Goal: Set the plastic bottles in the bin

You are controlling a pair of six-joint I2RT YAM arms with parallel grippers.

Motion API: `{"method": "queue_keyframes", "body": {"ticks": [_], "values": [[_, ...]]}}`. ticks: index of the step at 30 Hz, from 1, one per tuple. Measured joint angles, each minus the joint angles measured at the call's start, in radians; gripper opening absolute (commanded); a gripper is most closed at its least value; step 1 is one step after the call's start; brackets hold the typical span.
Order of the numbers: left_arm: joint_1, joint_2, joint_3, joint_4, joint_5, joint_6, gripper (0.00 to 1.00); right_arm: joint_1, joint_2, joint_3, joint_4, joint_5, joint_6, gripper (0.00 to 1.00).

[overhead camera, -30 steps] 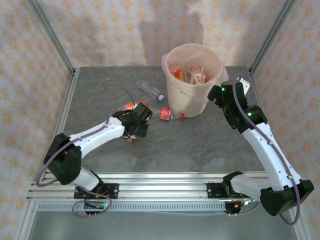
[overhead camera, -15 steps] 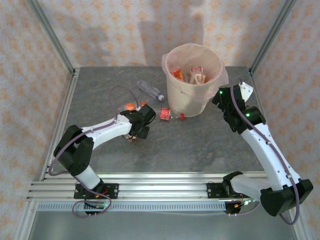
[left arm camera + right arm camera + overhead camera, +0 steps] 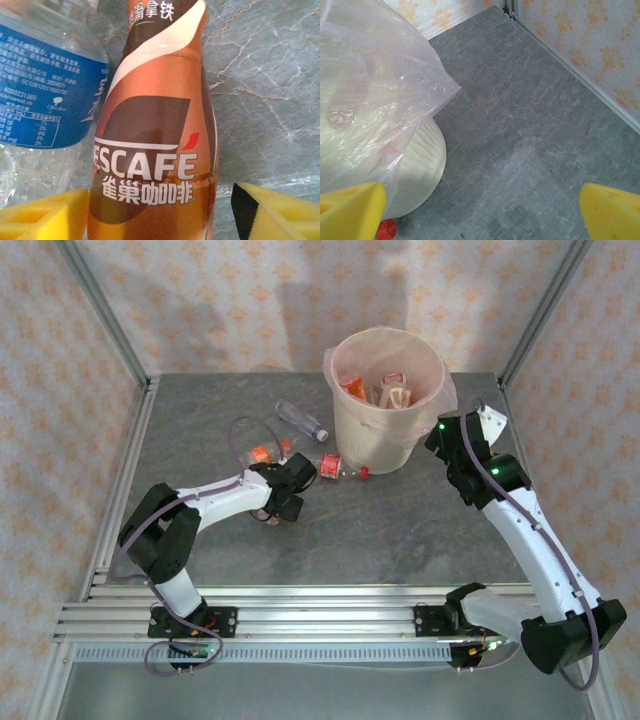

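Note:
An orange-brown Nescafe bottle (image 3: 155,150) lies on the table between the yellow pads (image 3: 45,215) of my left gripper (image 3: 160,215). The jaws stand open around it, and a gap shows at the right pad. A clear blue-labelled bottle (image 3: 45,100) lies right beside it. From above, my left gripper (image 3: 285,490) is low over the table, left of the bin (image 3: 385,435). Three more bottles lie there: a clear one (image 3: 300,420), an orange-labelled one (image 3: 265,453) and a red-labelled one (image 3: 335,468). Several bottles are in the bin. My right gripper (image 3: 480,215) hangs open and empty beside the bin (image 3: 415,165).
The bin's pinkish bag (image 3: 375,90) bulges over its rim close to my right gripper (image 3: 445,435). A red cap (image 3: 386,230) lies at the bin's foot. Metal frame posts (image 3: 100,315) and patterned walls close in the grey table (image 3: 400,530).
My left gripper has slid a little right and its jaws have narrowed around the Nescafe bottle. The right wrist turned slightly by the bin, then held still.

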Motion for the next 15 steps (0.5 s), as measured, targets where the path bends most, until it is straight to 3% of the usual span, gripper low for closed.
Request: {"method": "queue_keyframes", "body": {"ticks": [6, 15], "values": [[0.0, 0.045, 0.002, 0.031, 0.001, -0.013, 0.7, 0.0, -0.01, -0.008, 0.002, -0.002, 0.0, 0.99], [0.0, 0.084, 0.006, 0.04, -0.004, -0.04, 0.54, 0.0, -0.017, -0.013, 0.009, -0.011, -0.005, 0.99]]}}
